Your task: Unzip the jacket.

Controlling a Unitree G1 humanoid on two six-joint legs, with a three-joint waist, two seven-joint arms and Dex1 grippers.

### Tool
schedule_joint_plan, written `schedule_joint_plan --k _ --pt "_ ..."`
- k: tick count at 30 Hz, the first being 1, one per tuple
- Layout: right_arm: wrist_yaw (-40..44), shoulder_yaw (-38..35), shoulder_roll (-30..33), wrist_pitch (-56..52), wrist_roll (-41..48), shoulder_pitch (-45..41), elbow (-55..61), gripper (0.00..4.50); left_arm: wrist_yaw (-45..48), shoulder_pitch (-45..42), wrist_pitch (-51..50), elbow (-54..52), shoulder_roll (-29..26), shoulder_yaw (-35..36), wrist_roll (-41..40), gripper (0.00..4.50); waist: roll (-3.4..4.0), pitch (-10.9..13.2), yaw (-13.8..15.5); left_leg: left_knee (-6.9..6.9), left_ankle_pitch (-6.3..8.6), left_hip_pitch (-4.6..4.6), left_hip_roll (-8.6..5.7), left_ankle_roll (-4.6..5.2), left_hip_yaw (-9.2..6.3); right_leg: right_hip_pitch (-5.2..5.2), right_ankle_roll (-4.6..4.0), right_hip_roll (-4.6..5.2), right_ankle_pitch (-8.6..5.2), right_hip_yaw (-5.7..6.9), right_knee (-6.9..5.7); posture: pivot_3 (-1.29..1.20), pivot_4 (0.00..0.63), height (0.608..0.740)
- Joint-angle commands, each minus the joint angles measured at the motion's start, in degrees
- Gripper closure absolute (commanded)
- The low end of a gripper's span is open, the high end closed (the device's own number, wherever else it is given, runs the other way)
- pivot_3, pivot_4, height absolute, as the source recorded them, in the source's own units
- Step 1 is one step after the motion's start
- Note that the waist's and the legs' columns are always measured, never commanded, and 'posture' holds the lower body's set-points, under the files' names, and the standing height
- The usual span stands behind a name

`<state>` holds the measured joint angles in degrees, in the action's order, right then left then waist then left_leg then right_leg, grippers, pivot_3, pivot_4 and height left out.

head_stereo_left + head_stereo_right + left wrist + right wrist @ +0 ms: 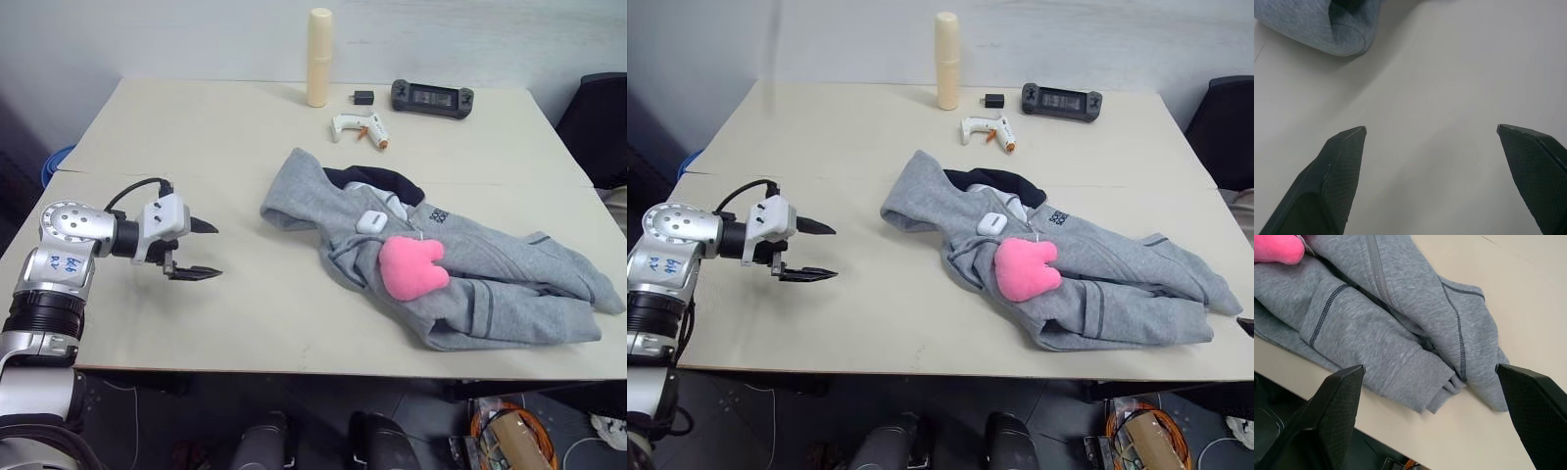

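Beige table [245,323] spreads under my arms. I have the left gripper [203,250] hovering over bare tabletop, jaws wide apart and empty, the jacket [490,284] well off to its right. My right gripper [1430,377] hangs above the jacket's cuffs near the table edge, jaws spread, gripping nothing. A pink plush toy [411,266] lies on the jacket.

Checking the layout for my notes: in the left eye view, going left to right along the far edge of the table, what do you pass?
Cream bottle → white glue gun → black game controller.
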<state>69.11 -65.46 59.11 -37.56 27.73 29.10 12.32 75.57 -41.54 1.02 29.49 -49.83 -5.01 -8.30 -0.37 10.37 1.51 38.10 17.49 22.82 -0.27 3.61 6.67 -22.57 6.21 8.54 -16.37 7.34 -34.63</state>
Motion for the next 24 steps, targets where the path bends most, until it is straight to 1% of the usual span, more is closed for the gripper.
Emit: schedule_joint_plan --k 1,12,18,21,24 --pt "-1.12 0.43 -1.83 0.78 -0.26 0.16 2.25 0.03 -0.93 -0.04 1.40 -1.95 0.74 0.88 0.29 0.00 0.00 0.00 -0.05 0.00 0.00 0.00 0.00 0.00 0.00 0.00 0.00 0.00 0.00 -0.01 0.00 0.00 0.150 0.740" --pt "-2.28 0.07 -2.43 -0.13 0.26 -0.12 3.82 0.03 -2.40 0.94 -1.01 -4.35 2.14 2.19 -0.99 0.00 0.00 0.00 -0.14 0.01 -0.01 -0.01 0.00 -0.01 0.02 -0.01 0.00 -0.04 0.00 -0.01 -0.14 0.00 0.150 0.740" --pt "-3.88 0.61 -2.60 -0.50 0.77 -1.52 5.33 0.03 -3.09 0.90 -3.92 -6.14 3.62 2.40 -2.05 0.00 0.00 0.00 0.00 0.05 -0.01 0.00 0.00 0.01 0.02 0.01 0.00 -0.03 0.00 0.00 -0.15 0.00 0.150 0.740" --pt "-6.01 0.58 -3.32 -3.50 2.67 -3.03 7.25 0.03 -4.11 0.50 -8.30 -7.73 4.46 3.51 -3.65 0.00 0.00 0.00 -0.09 0.05 -0.01 0.00 0.00 0.00 0.01 0.01 0.01 -0.04 0.00 0.00 -0.17 0.00 0.150 0.740" --pt "-8.46 0.95 -4.33 -6.50 4.88 -4.63 10.50 0.03 -6.67 -1.09 -16.05 -10.17 6.39 4.93 -6.33 0.00 0.00 0.00 -0.08 0.06 -0.02 0.00 0.00 0.00 -0.01 0.03 0.01 -0.04 0.00 0.00 -0.23 0.00 0.150 0.740"
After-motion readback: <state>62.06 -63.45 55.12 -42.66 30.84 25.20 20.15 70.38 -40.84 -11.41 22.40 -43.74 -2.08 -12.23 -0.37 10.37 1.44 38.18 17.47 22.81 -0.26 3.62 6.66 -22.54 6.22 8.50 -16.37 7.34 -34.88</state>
